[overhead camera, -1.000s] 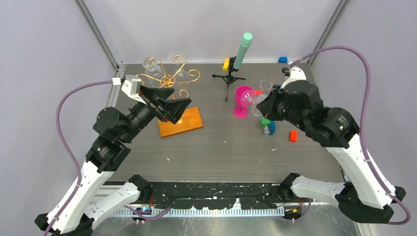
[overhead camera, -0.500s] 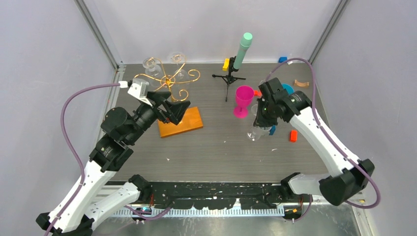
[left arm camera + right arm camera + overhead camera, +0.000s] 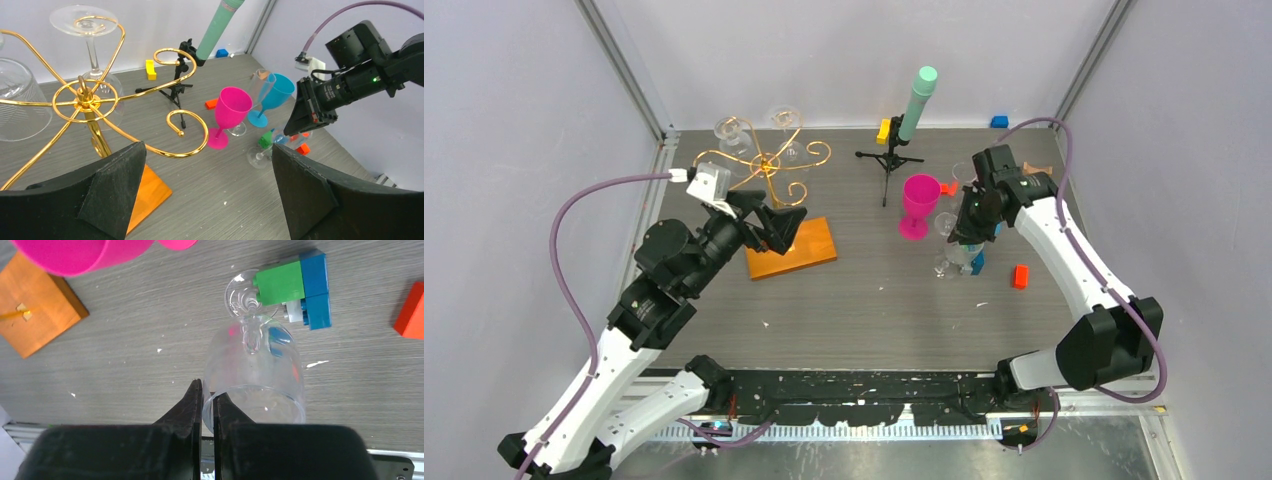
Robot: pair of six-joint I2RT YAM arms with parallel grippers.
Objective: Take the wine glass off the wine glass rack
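The gold wine glass rack [image 3: 767, 162] stands on its orange-brown wooden base [image 3: 809, 248] at the back left. Two clear wine glasses [image 3: 732, 130] still hang upside down from its far arms; both show in the left wrist view [image 3: 91, 31]. My left gripper [image 3: 780, 222] is open and empty, just in front of the rack's post and above the base; it shows in the left wrist view [image 3: 210, 200]. My right gripper [image 3: 207, 400] is shut on the rim of a clear wine glass [image 3: 255, 365], one finger inside the bowl. That glass [image 3: 948, 258] is tilted, its foot low by the table.
A pink goblet [image 3: 917, 200], a teal goblet [image 3: 274, 95] and a clear flute [image 3: 259, 85] stand left of my right arm. A black tripod with a mint cylinder [image 3: 914, 100] stands at the back. A green and blue brick [image 3: 295, 285] touches the glass foot. A red brick [image 3: 1021, 276] lies nearby.
My right arm swung its gripper over to point downward and lowered the clear glass from beside the pink goblet to the table by the bricks. My left gripper sank slightly.
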